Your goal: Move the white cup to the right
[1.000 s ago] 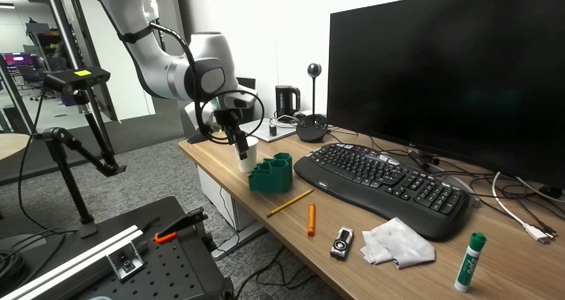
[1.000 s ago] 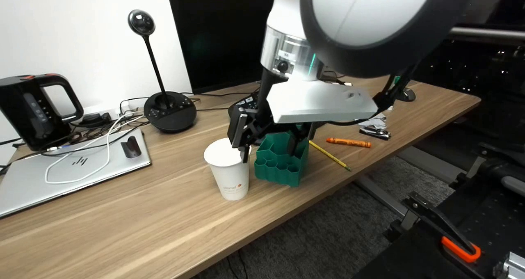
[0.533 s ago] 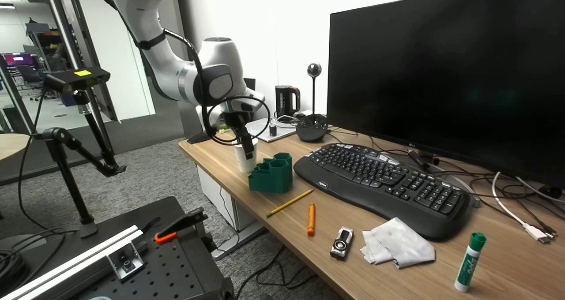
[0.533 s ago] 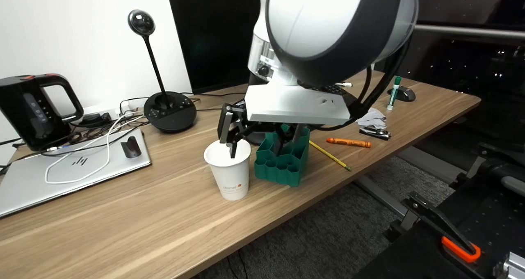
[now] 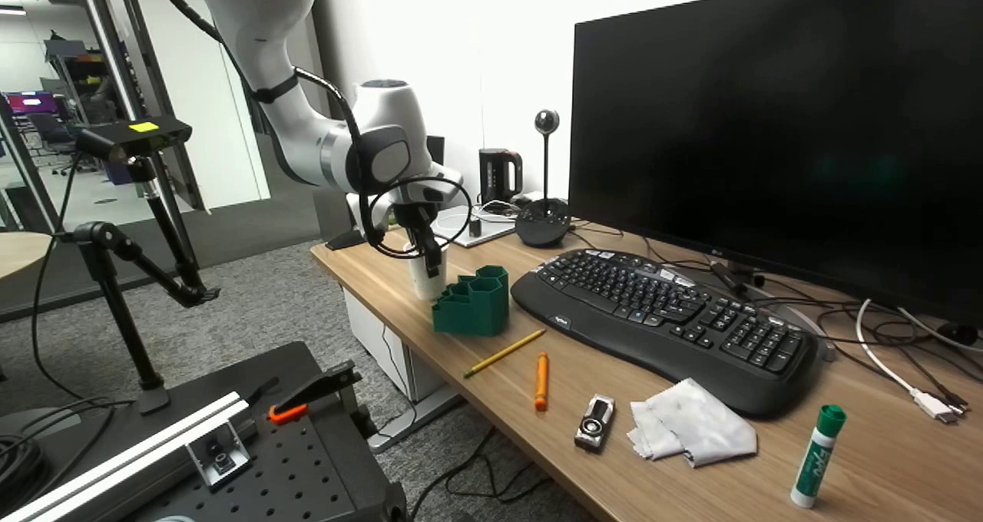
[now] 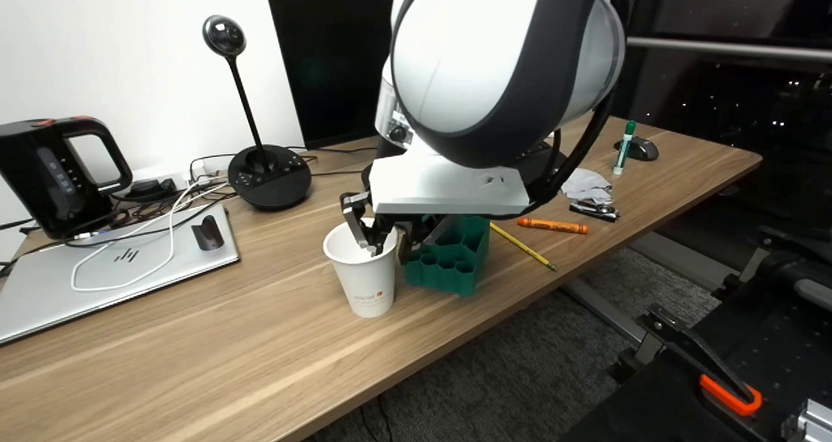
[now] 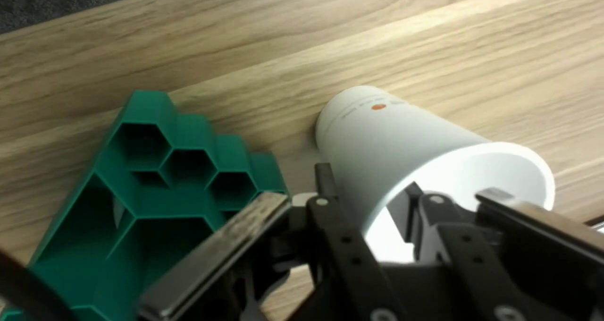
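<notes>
The white cup [image 6: 367,285] stands upright on the wooden desk, with a small orange dot and faint print low on its side. My gripper [image 7: 369,185] straddles the cup's near wall: in the wrist view one finger [image 7: 325,181] is outside it, while the opposite finger [image 7: 402,206] reaches inside the mouth. Its jaws are partly closed, with a gap still showing between the inner finger and the wall. In an exterior view the same cup [image 5: 423,287] is partly covered by the gripper.
Right beside the cup stands a green honeycomb block [image 5: 472,315]. A keyboard [image 5: 660,315], pencil [image 5: 504,353], orange crayon [image 5: 542,380], small black-and-silver object [image 5: 595,424], crumpled white tissue [image 5: 695,426] and green-capped marker [image 5: 818,457] lie farther along. A laptop [image 6: 117,266] and webcam stand [image 6: 270,177] sit behind.
My gripper has come over to the cup and lowered, with one finger entering its mouth. The fingers have drawn much closer together. The cup has stayed where it was.
</notes>
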